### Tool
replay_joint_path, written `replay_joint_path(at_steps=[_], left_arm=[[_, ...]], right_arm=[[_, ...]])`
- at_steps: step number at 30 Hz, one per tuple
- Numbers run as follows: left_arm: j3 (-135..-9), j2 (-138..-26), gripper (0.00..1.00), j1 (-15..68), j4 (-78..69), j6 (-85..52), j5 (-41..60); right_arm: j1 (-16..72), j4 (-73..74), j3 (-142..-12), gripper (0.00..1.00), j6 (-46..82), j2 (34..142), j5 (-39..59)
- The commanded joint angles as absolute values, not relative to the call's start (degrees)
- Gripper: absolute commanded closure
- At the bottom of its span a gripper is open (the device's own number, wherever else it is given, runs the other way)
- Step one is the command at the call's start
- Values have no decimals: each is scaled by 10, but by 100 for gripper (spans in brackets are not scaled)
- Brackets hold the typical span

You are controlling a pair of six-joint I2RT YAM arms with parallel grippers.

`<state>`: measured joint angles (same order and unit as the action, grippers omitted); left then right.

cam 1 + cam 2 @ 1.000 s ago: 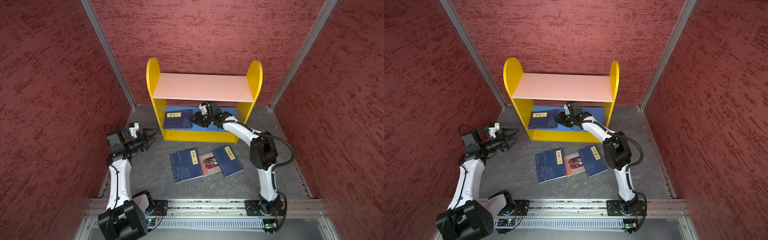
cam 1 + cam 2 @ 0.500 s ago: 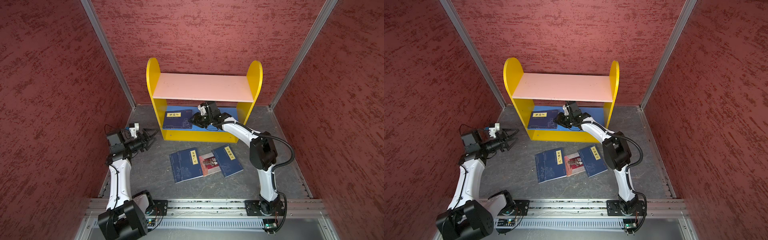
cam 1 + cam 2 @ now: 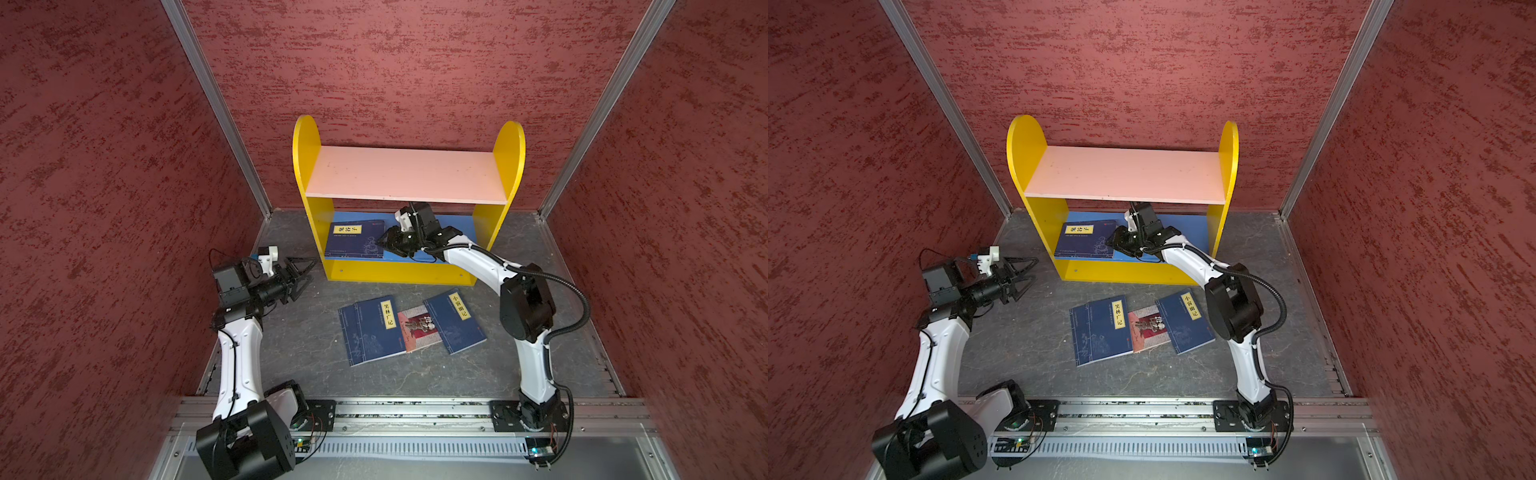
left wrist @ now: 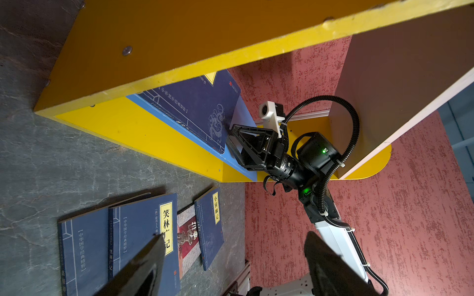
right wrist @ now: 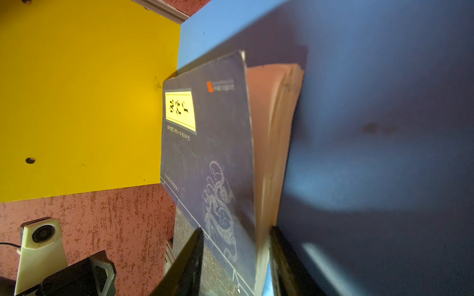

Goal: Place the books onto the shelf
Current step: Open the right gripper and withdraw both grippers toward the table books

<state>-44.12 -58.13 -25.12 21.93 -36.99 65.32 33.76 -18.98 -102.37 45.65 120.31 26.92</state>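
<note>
The job looks about one fifth done. The surface [image 3: 299, 340] carries four books yet to go, and the shelf [image 3: 305, 166] has one. Its pink upper board [image 3: 407, 174] is bare. The blue lower board [image 3: 1196, 226] holds the shelved book [image 3: 353, 241], lying flat near the left side panel. That book seems not yet let go. The right tool [image 3: 384, 243] pinches its right edge, and in the right wrist view the cover and pages sit between the jaws, lifted a little off the board. The left tool [image 3: 301, 270] hangs spread and empty beside the shelf's left panel, apart from every book.

Count:
- **Shelf:** one, with two boards.
- **Books:** five, four navy and one pink.

On the surface the top navy [image 3: 374, 328] overlaps an under navy [image 4: 82, 246], which is plain only in the left wrist view. The pink book [image 3: 417, 328] lies between them and the right navy [image 3: 455, 322], which covers its edge.
</note>
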Motion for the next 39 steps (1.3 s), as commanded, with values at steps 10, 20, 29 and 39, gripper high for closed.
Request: replay_joint_path(at_steps=[10,20,29,39], left_arm=[[-472,-581,13,-256,341,-346,609],[-478,-561,14,-251,441,-339,581],[-478,-565,14,-173,475,-296,528],[-441,-599,16,14,452,-264,426]], right_arm=[[342,-226,-995,44,432,1132,183],[342,-233,-831,42,411,967,177],[347,-234,-641,44,406,786,217],[426,-156,-485,46,438,731,245]])
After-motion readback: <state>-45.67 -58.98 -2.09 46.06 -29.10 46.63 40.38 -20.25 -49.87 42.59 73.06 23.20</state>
